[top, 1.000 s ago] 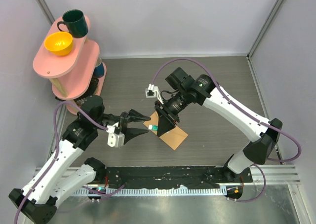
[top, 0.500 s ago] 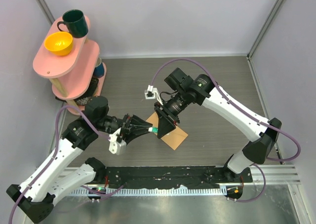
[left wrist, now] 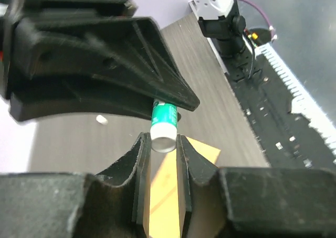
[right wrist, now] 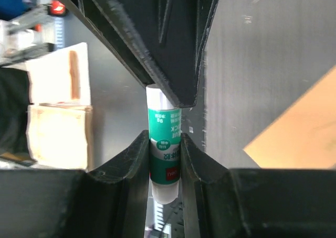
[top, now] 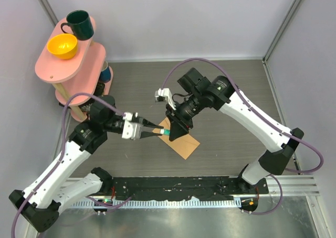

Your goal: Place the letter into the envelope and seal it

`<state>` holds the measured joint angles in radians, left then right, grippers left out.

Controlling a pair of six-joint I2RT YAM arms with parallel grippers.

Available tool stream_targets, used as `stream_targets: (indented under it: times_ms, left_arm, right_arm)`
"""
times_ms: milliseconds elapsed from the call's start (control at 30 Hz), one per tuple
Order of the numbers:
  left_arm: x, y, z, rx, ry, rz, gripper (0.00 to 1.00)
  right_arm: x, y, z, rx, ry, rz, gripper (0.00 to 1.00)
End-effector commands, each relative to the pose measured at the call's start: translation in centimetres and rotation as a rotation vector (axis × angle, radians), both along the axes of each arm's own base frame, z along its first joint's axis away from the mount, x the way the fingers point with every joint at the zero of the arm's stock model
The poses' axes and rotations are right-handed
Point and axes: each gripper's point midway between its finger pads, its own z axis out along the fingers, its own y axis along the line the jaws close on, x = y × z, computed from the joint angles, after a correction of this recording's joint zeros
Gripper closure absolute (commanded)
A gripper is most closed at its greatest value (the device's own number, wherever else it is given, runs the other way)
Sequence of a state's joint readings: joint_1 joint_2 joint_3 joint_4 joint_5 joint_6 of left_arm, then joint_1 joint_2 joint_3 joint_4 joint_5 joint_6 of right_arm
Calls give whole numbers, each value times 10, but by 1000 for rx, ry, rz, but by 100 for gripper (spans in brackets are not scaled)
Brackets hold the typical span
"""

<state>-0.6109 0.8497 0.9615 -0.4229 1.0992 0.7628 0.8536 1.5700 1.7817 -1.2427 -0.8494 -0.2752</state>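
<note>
Right hand [right wrist: 165, 150] with glue stick [right wrist: 163, 120] over envelope [top: 186, 145]

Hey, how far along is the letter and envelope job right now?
Not done yet: no loose letter shows, so it may already be inside the envelope, which lies flat on the table; I cannot confirm that. In hand: the right gripper clamps the glue stick, and the left gripper pinches its white end, likely to uncap it. Left: gluing the envelope and pressing it shut.
</note>
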Motion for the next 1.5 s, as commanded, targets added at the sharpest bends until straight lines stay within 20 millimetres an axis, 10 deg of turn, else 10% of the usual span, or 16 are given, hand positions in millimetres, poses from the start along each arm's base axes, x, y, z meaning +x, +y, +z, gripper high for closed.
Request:
stream_targets:
  times_ms: [0, 433, 733, 1000, 1200, 1467]
  left_arm:
    - [14, -13, 49, -90, 361, 116, 100]
    - [101, -29, 58, -227, 1408, 440, 100]
    - [123, -32, -12, -205, 2049, 534, 99]
    - [162, 14, 30, -277, 1725, 592, 27]
    - [183, 52, 54, -313, 1305, 795, 5]
    - [90, 43, 45, -98, 525, 290, 6]
  right_arm:
    - [52, 6, 30, 114, -412, -81, 99]
    - [102, -10, 53, 119, -1480, -22, 99]
    - [103, -10, 74, 116, -1914, 9, 99]
    - [95, -25, 61, 157, -1280, -186, 99]
    - [85, -35, 44, 152, -850, -253, 99]
    - [29, -20, 30, 134, -254, -181, 99]
